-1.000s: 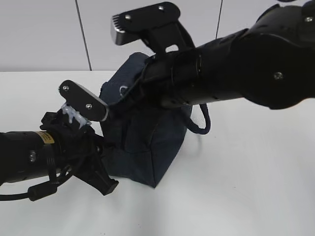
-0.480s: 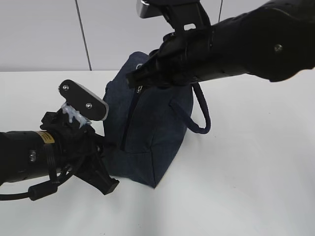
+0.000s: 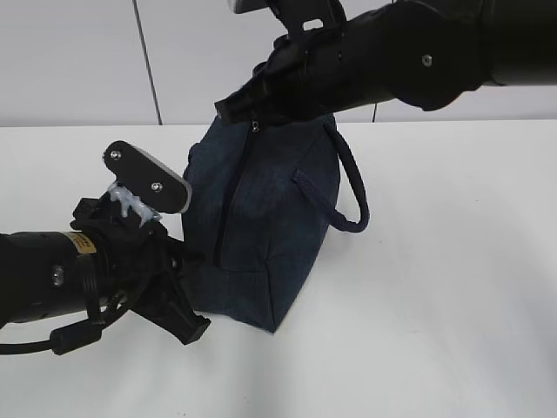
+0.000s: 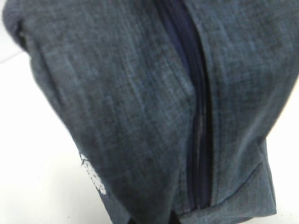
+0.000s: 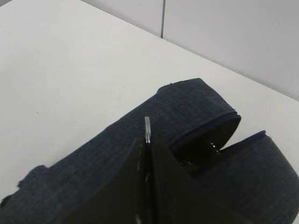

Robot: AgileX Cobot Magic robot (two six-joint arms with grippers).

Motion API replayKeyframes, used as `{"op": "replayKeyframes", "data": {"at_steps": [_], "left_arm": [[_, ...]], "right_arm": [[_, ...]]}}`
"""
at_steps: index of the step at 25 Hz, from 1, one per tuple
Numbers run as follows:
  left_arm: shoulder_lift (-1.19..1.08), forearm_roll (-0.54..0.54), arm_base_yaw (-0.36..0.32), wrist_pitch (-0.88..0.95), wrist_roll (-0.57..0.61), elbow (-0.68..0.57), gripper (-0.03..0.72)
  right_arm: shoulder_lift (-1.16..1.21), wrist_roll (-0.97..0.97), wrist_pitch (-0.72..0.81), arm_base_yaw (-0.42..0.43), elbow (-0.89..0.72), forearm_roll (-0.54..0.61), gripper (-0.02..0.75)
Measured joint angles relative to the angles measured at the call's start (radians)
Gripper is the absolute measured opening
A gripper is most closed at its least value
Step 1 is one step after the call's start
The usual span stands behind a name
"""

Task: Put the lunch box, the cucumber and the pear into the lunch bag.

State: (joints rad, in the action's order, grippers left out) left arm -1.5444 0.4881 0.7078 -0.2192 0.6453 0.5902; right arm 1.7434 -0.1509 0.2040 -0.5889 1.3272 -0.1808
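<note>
The dark navy lunch bag (image 3: 261, 226) stands on the white table, its zipper line (image 3: 231, 200) running down the side that faces me. My right gripper (image 3: 235, 111) is at the bag's top and is shut on the silver ring pull (image 5: 147, 128); beyond it the bag's mouth (image 5: 205, 144) gapes dark. My left gripper (image 3: 190, 259) is low at the bag's left bottom corner. In the left wrist view the fabric (image 4: 140, 102) fills the frame and runs between the jaw tips. The lunch box, the cucumber and the pear are out of view.
The bag's thick loop handle (image 3: 352, 196) hangs off its right side. White table (image 3: 435, 305) lies right of and in front of the bag, with a grey wall (image 3: 78, 61) behind. My left arm (image 3: 52, 279) lies along the table's left front.
My right gripper has risen and moved back to the bag's top with the ring pull. The bag stands about as tall as before. The left arm has not moved.
</note>
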Motion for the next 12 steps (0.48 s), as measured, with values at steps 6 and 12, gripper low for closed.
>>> {"op": "replayKeyframes", "data": {"at_steps": [6, 12], "left_arm": [[0.0, 0.0, 0.0, 0.007, 0.0, 0.0, 0.017], [0.0, 0.0, 0.0, 0.012, 0.0, 0.0, 0.017]], "right_arm": [[0.053, 0.0, -0.002, 0.048, 0.047, -0.026, 0.0], [0.117, 0.0, 0.009, 0.085, 0.135, -0.03, 0.0]]}}
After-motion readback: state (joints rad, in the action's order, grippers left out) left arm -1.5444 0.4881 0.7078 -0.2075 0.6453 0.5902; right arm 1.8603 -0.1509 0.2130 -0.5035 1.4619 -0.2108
